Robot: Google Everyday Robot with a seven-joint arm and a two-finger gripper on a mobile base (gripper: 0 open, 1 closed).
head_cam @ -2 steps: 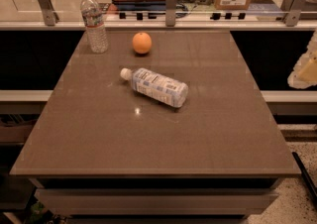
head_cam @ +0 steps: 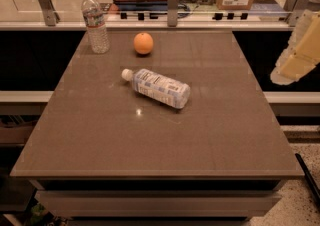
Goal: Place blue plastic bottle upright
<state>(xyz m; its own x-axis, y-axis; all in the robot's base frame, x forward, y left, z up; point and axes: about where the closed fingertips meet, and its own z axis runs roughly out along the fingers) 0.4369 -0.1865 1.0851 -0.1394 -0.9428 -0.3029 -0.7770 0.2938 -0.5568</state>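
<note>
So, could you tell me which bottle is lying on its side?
The blue plastic bottle in the middle; the ribbed bottle, back left, stands upright. The gripper hovers far right.

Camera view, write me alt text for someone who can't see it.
The blue plastic bottle lies on its side near the middle of a brown table, white cap pointing far left. Behind it sit an orange and an upright slimmer bottle with a red-and-white label; the robot's claw hangs beyond the table's right edge, touching nothing.
</note>
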